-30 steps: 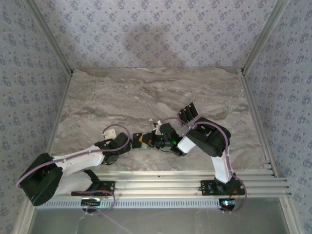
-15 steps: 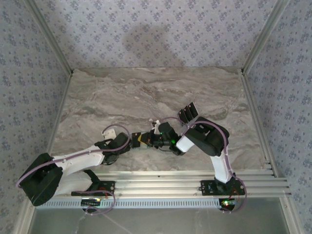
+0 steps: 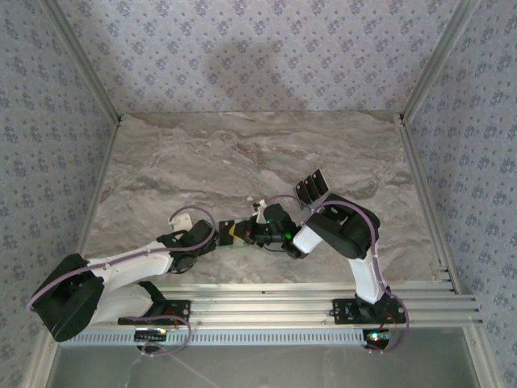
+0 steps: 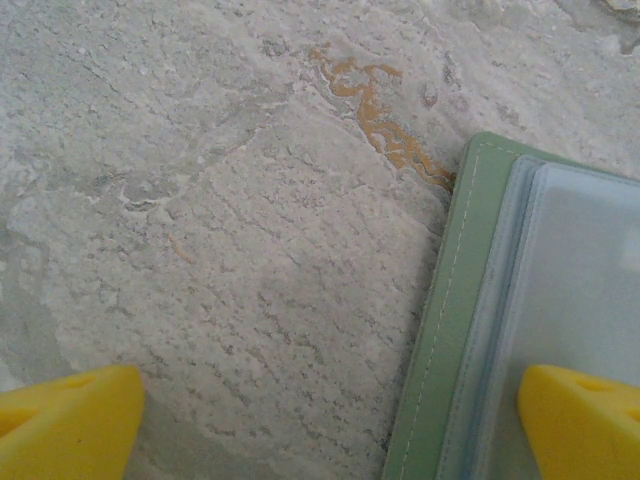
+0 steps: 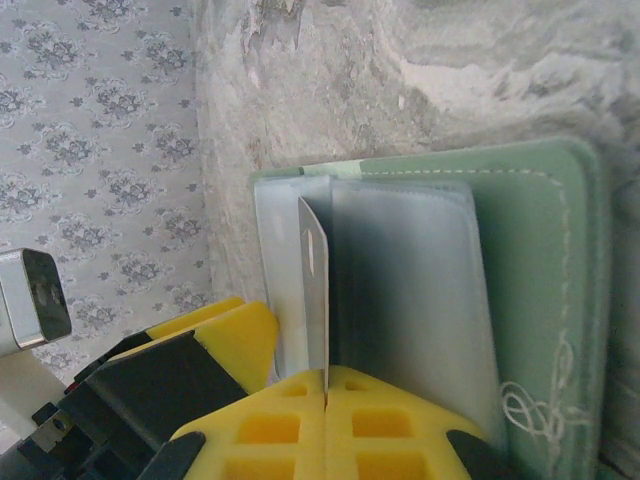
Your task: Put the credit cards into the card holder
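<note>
Marble-look table [image 3: 242,153] is stretching out under me, with flowered wallpaper [image 3: 258,48] rising on three sides and metal rails [image 3: 283,295] running along the near edge by my bases. Three spare cards [image 3: 312,187] are lying fanned right of the middle, just beyond my right elbow and apart from the holder [image 4: 440,330]. From above, my own wrists are crowding over the holder and hiding most of it.

I am reaching my left arm low from the near left corner toward the middle. My right arm is folding back on itself, its wrist pointing left to meet the other.

My left pincer [image 4: 325,430] is gaping wide, one yellow fingertip [image 4: 585,420] over the clear sleeve [image 4: 590,290] and the other over bare stone. My right pincer [image 5: 325,400] is clamping a card [image 5: 318,290] edge-on, standing it upright against the sleeves. Whether it is entering a pocket, I cannot tell.

Lying open near the middle of the near edge, the holder is showing sage green with pale stitching, cloudy plastic sleeves and a white looped mark by one corner.
</note>
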`<state>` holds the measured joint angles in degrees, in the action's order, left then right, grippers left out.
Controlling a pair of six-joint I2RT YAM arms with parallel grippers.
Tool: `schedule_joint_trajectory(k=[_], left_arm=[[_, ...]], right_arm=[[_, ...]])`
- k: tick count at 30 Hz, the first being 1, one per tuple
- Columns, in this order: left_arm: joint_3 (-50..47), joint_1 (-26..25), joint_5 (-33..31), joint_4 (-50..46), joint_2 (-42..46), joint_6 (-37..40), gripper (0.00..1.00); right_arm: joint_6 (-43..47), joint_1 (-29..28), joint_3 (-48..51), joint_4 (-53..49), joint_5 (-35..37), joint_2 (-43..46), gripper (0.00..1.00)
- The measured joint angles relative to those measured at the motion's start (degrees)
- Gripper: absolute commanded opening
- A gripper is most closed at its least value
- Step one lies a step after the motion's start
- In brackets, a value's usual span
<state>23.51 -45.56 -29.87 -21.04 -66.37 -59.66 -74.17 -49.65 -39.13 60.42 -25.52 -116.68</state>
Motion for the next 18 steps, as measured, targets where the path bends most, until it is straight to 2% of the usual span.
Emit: schedule_joint_trajectory(k=[18], left_arm=[[0.0, 0.0, 0.0, 0.0, 0.0, 0.0, 0.96]], right_arm=[[0.0, 0.3, -2.9, -2.1, -2.5, -1.4, 0.00]])
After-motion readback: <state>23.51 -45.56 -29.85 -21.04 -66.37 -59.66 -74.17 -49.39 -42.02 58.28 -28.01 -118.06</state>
